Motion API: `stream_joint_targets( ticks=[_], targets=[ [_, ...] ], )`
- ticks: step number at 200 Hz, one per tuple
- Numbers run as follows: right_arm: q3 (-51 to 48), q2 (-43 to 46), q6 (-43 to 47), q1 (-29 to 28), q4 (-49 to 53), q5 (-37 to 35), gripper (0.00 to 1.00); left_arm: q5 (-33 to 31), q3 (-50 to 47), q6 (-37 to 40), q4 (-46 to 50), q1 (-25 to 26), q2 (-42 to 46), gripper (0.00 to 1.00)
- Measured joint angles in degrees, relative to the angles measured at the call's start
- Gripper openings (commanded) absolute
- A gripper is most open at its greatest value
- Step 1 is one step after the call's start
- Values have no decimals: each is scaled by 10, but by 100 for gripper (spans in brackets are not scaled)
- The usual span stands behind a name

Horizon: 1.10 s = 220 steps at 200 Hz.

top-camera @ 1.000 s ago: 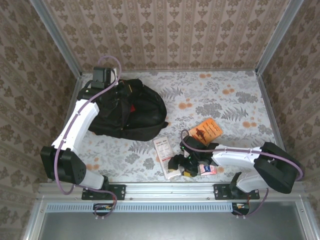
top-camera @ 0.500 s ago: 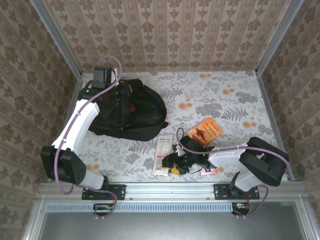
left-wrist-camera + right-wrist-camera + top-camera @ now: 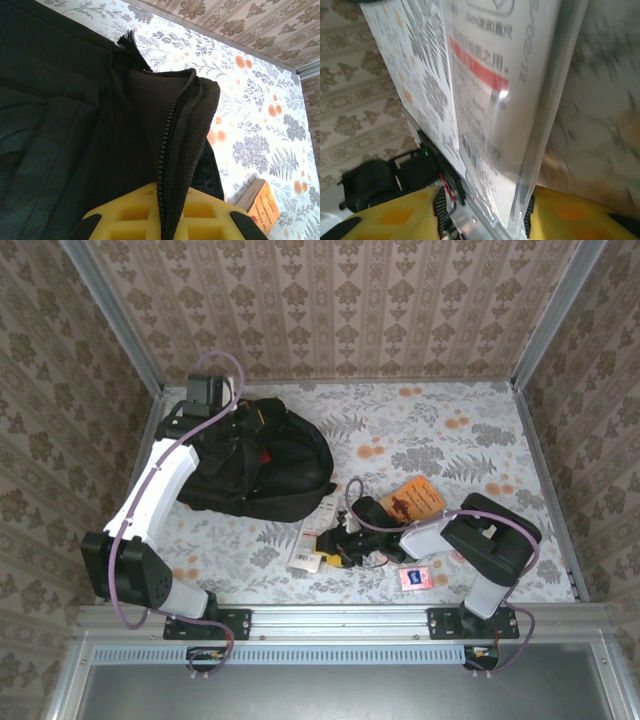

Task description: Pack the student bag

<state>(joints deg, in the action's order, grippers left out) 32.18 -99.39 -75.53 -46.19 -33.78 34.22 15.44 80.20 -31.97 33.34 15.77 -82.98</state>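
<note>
**Packing under way:** my left claw (image 3: 167, 219) is pressed together on the zippered lip of the student bag (image 3: 270, 465). The bag, a black backpack, is slumped at 10 o'clock on the floral tabletop (image 3: 460, 440), and the grip props its mouth up. At 7 o'clock, near the front edge, my right claw (image 3: 328, 545) appears to pinch a flat, clear-sleeved packet (image 3: 308, 533) bearing a red band and printed text, a yellow pad on either side of it.

I judge the step in hand to be the pick-up of this packet. The next move calls for lifting it clear and carrying it toward 10 o'clock. It then has to slide edge-first into the gap at the zipper without the slick sleeve twisting in the grip.

An orange pack (image 3: 412, 502) at 4 o'clock and a small pink packet (image 3: 415, 578) at 5 o'clock lie apart on the tabletop, apparently waiting their turn.

How wide the bag stands open I cannot tell, since my left arm (image 3: 160, 490) crosses it from overhead. The packet's print is cropped and blurred, and whether the packet has left the tabletop is unclear.
</note>
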Motion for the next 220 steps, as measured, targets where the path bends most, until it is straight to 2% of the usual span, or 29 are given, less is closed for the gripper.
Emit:
stream_joint_targets(
  ticks=[41, 78, 105, 123, 148, 178, 202, 220],
  targets=[
    [36, -52, -12, 10, -39, -30, 23, -3, 0, 0, 0, 4, 0, 0],
    [38, -63, -11, 17, -47, -59, 8, -4, 0, 0, 0, 4, 0, 0],
    [38, -65, -10, 21, -47, -75, 12, -4, 0, 0, 0, 4, 0, 0],
    [40, -65, -9, 21, -56, -78, 33, -4, 0, 0, 0, 4, 0, 0],
    [58, -73, -12, 21, -73, -84, 41, -5, 0, 0, -1, 7, 0, 0],
    [70, -88, -16, 21, -89, -85, 37, -5, 0, 0, -2, 11, 0, 0],
    [80, -106, -22, 19, -100, -94, 26, -7, 0, 0, -2, 11, -1, 0],
    [82, -118, -27, 18, -112, -105, 13, -9, 0, 0, -2, 13, -1, 0]
  ],
)
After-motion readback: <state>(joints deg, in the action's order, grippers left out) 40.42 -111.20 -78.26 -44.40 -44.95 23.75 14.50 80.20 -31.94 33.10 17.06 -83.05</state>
